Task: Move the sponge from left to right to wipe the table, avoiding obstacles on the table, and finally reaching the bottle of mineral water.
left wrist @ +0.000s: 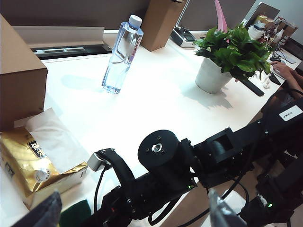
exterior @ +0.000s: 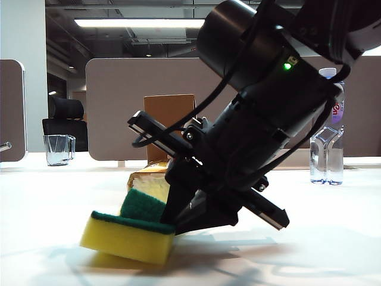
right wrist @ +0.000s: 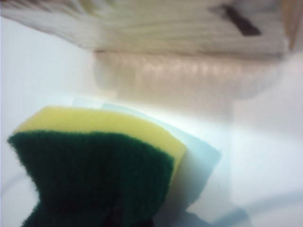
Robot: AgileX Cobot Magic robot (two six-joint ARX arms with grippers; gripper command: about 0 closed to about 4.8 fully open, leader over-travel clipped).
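The sponge [exterior: 128,235], yellow foam under a dark green layer, lies on the white table [exterior: 333,238] with its near end bent upward. My right gripper [exterior: 172,223] is shut on that end, and the sponge [right wrist: 94,161] takes up the lower left of the right wrist view. Behind it are the obstacles: the gold tissue pack [exterior: 143,176] and the upright brown box [exterior: 168,119]. The bottle of mineral water [exterior: 327,149] stands far right. My left gripper [left wrist: 132,215] hangs open above the right arm, over the tissue pack [left wrist: 33,161], the box [left wrist: 19,75] and the bottle [left wrist: 120,54].
A clear glass mug [exterior: 58,149] stands at the far left of the table. A potted plant [left wrist: 227,56] in a white pot and a second cardboard box [left wrist: 161,23] stand beyond the bottle. The right arm's black body [left wrist: 165,161] stretches under my left gripper.
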